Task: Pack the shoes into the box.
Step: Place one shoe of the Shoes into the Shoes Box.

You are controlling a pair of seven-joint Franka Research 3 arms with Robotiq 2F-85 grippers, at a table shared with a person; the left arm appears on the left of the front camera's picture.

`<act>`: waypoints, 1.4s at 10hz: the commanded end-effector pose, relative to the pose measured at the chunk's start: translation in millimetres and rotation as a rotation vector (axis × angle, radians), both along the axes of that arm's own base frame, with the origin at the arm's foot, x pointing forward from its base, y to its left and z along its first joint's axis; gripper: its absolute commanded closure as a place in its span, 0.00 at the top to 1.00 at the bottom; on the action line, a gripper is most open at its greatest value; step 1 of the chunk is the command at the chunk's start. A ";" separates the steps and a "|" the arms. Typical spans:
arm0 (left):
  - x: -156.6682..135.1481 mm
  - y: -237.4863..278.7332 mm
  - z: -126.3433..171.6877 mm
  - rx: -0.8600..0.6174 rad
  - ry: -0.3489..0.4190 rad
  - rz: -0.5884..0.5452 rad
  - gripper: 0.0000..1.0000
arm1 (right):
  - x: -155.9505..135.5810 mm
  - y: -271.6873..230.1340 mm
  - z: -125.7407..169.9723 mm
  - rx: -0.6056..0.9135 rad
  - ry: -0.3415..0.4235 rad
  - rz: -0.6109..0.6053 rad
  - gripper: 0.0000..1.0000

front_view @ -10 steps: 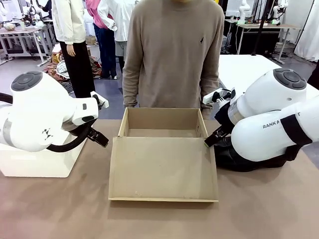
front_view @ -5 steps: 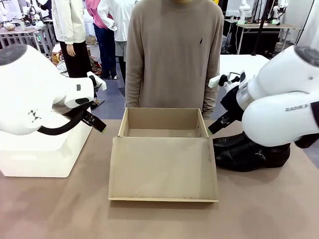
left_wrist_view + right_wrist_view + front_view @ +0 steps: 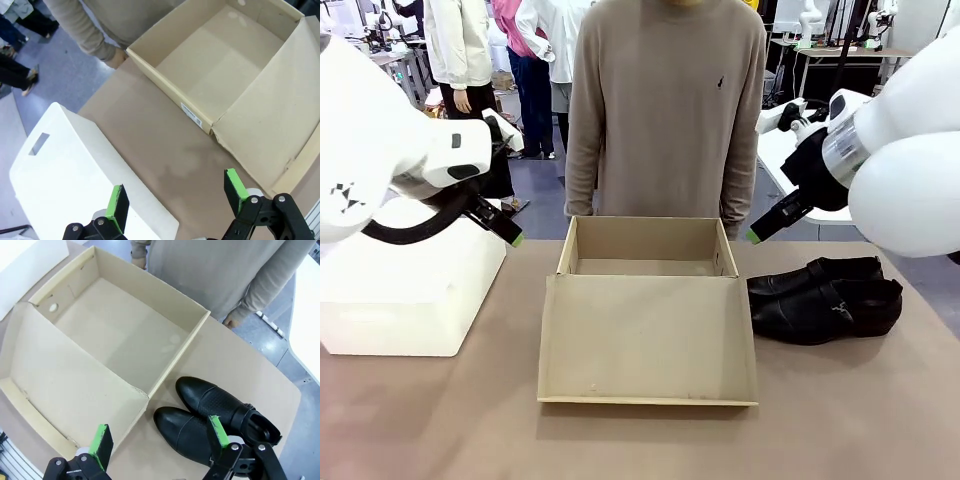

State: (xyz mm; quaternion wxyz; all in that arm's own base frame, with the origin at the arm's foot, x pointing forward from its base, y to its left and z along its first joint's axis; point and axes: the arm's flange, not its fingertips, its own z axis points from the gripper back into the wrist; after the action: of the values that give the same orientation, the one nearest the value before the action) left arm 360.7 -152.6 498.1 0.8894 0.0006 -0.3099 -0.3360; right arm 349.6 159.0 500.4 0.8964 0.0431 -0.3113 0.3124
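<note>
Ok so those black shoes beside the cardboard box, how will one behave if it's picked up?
The shoes look glossy, so a grip on the smooth leather may slip. The upper probably gives when squeezed; the sole and heel look stiffer. They lie close side by side, so pushing one would likely nudge the other.

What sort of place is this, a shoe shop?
More likely a robot lab: two white arms flank a table holding a box and shoes, with cluttered workbenches behind.
</note>
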 end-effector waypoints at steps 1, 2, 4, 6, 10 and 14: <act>5.8 11.0 7.9 0.017 0.000 -0.041 1.00 | 2.6 -11.5 1.4 0.051 0.007 0.077 1.00; 6.7 17.0 18.6 0.009 -0.017 -0.098 1.00 | -0.3 -19.7 9.7 0.073 -0.009 0.110 1.00; 7.9 31.4 35.5 -0.033 -0.024 -0.229 1.00 | -6.4 -33.1 29.8 0.100 -0.024 0.209 1.00; 10.9 45.5 47.3 -0.055 -0.035 -0.383 1.00 | -9.8 -42.4 45.2 0.110 -0.027 0.326 1.00; 24.7 66.5 59.7 -0.137 -0.036 -0.620 1.00 | -14.0 -48.7 63.7 0.172 -0.035 0.492 1.00; 29.1 66.4 78.6 -0.200 -0.059 -0.714 1.00 | -5.9 -63.7 69.9 0.263 -0.047 0.586 1.00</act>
State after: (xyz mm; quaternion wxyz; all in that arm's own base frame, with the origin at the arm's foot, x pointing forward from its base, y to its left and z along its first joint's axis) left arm 385.7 -86.9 569.5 0.7129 -0.1757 -0.3460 -0.5841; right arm 334.0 102.3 571.5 0.7652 0.2126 -0.3413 0.5027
